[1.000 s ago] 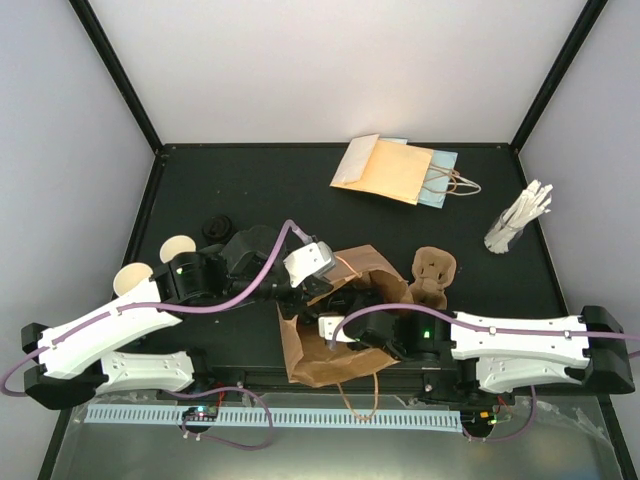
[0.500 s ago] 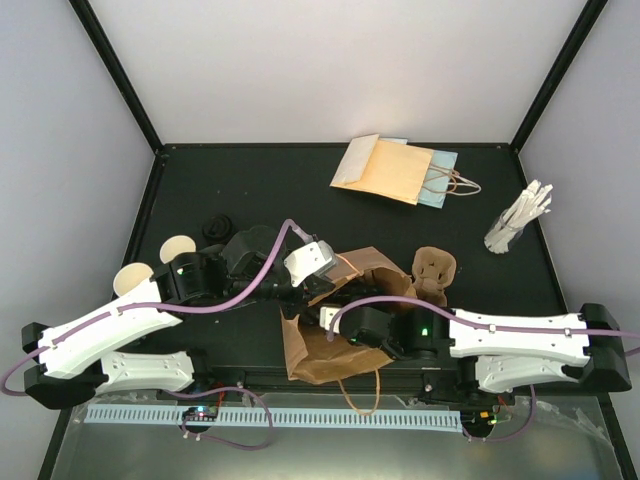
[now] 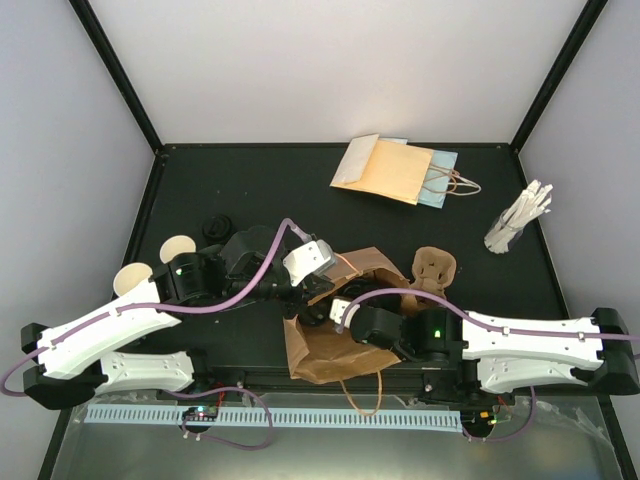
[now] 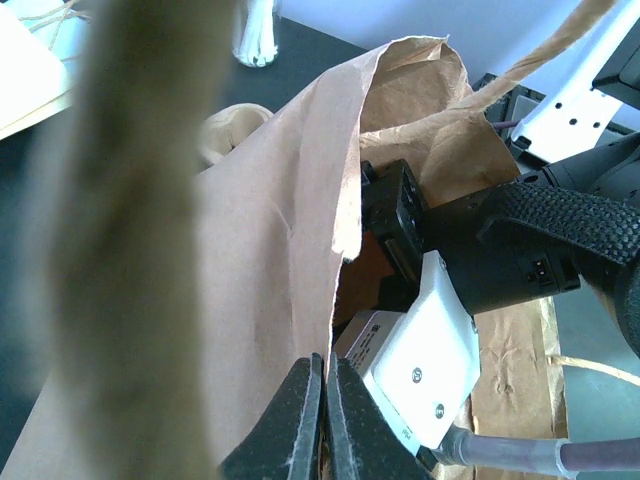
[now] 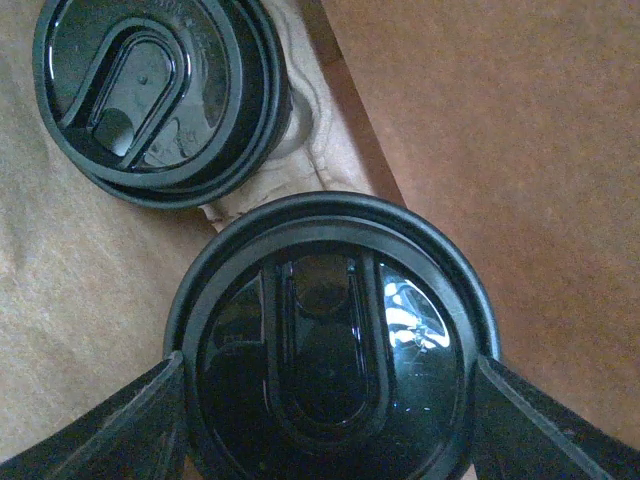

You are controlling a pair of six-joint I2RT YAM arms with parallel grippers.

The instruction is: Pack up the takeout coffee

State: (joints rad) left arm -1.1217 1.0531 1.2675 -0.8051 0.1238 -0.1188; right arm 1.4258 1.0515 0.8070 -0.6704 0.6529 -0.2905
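right end effector (image 5: 328, 405): clamps lidded cup (image 5: 330, 320) inside bag (image 5: 500, 150) | left end effector (image 4: 327, 392): pinches bag edge

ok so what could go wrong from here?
1. The left pincer pinches only the thin rim of the brown paper bag. A slip could drop the bag's mouth onto the right arm inside.
2. The right pincer appears to grip a black-lidded round cup close beside a second black-lidded cup. Lowering or releasing it may knock that one over.
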